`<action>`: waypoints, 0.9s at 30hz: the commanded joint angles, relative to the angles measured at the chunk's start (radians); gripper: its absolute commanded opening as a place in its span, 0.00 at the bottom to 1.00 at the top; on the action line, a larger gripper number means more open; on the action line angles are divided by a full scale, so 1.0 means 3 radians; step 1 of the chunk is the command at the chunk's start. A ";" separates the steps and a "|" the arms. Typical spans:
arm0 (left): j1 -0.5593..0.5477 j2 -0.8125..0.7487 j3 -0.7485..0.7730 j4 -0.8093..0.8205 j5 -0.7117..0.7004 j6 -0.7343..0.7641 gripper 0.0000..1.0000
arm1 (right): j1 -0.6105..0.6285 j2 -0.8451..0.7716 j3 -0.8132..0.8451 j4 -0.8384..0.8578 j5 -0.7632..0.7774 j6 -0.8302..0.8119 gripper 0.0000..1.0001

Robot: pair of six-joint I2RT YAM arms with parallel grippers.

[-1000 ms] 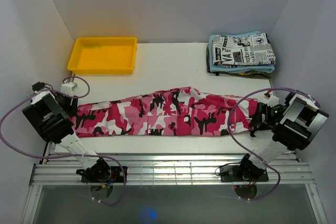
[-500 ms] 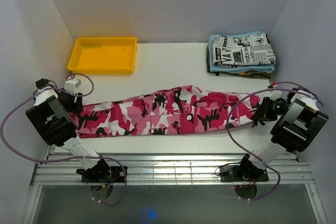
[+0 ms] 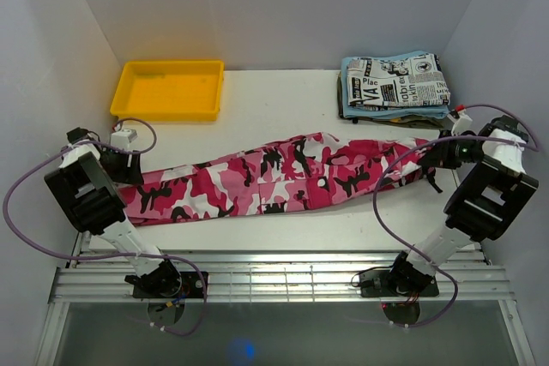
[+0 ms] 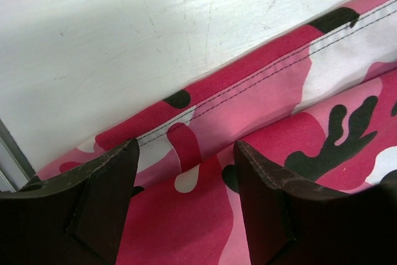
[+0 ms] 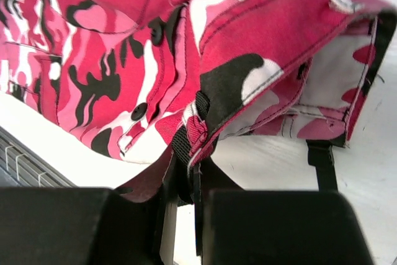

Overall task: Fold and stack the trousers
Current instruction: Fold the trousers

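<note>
We are now clamping the trousers (image 3: 274, 179) at the waist with our right claw (image 3: 444, 153), swinging it backward. Our left claw (image 4: 183, 181) is gaping over the hem.

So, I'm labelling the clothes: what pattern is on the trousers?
The trousers are pink, magenta, white and black camouflage, clearest in the top external view.

- A robotics lab test cell: a white table (image 3: 274, 109), boxed in on three sides by bare pale walls (image 3: 274, 6).
- Along the table's near edge, a metal rail (image 3: 283, 285) carries the left arm (image 3: 81, 199) and right arm (image 3: 485, 195), both trailing purple cables (image 3: 375, 203).
- At the table's far edge sit a yellow tray (image 3: 171, 63) and a stack of folded garments (image 3: 395, 83).
</note>
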 commanded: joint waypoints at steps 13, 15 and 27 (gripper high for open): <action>-0.0023 0.0085 -0.0167 0.0295 -0.0075 -0.0218 0.65 | 0.0149 0.0344 0.0263 0.1196 -0.0441 0.0013 0.08; -0.0023 0.0080 -0.0198 0.0326 -0.0096 -0.0213 0.64 | 0.0143 0.0568 0.0038 0.1386 -0.0277 0.0058 0.08; -0.0186 -0.0477 0.0512 -0.0732 0.1182 0.0503 0.81 | 0.0143 0.1193 0.0037 0.1515 0.0388 0.0218 0.08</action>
